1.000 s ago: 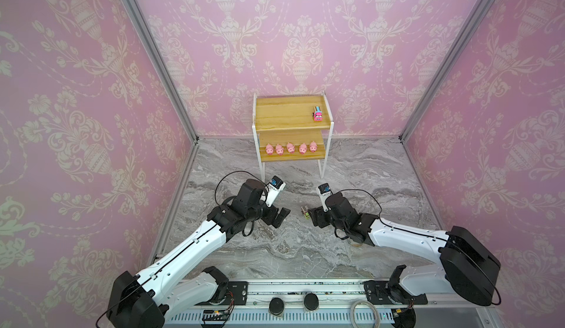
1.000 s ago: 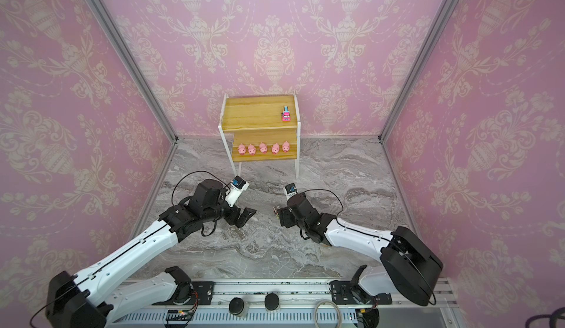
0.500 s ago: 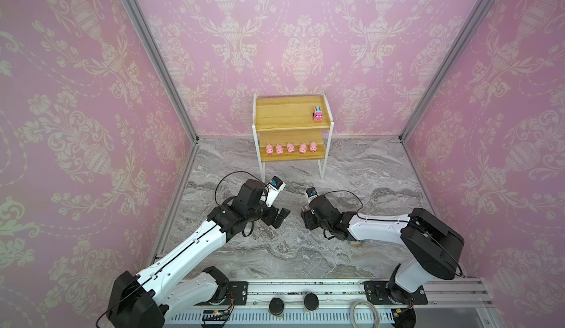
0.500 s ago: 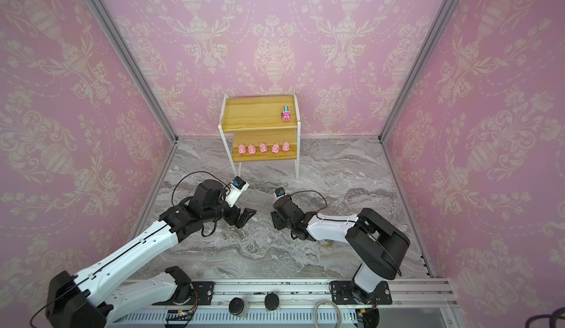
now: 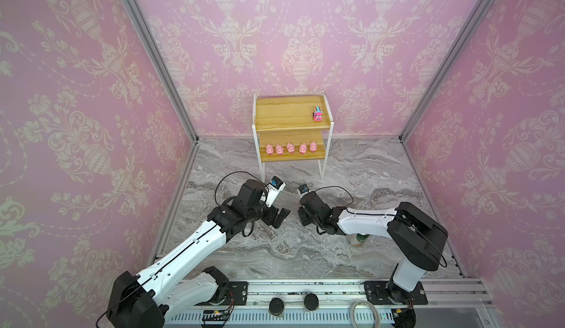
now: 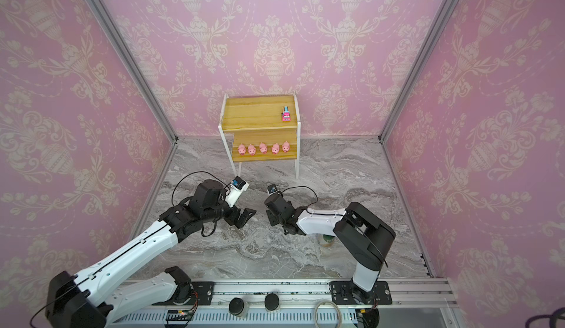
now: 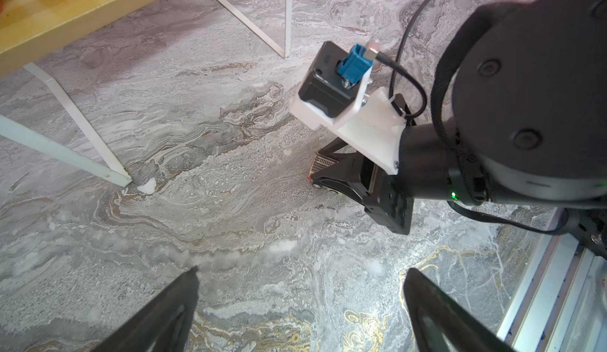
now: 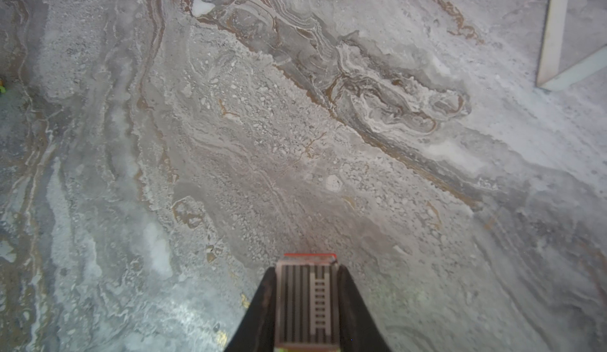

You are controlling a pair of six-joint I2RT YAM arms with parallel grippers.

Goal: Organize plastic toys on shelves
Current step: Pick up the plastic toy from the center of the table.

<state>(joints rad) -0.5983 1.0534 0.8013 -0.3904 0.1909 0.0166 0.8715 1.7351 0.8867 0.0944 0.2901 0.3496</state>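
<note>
My right gripper is shut on a small brown toy truck with a striped, ladder-marked top and a red front edge. The truck sits low on the marble floor; the left wrist view shows it between the right gripper's black fingers. My left gripper hovers a short way to its left, open with nothing between its fingers. The shelves stand at the back wall. Several pink pigs line the lower board and a pink-blue truck rests on the top board's right end.
A green-gold drink can stands on the floor, mostly hidden under my right forearm. The shelves' white legs reach down to the floor just beyond both grippers. Pink patterned walls close in three sides, and a metal rail runs along the front.
My right arm folded in and slid its gripper left toward the middle, and its jaws closed on the brown truck. The left arm stayed still and open.
</note>
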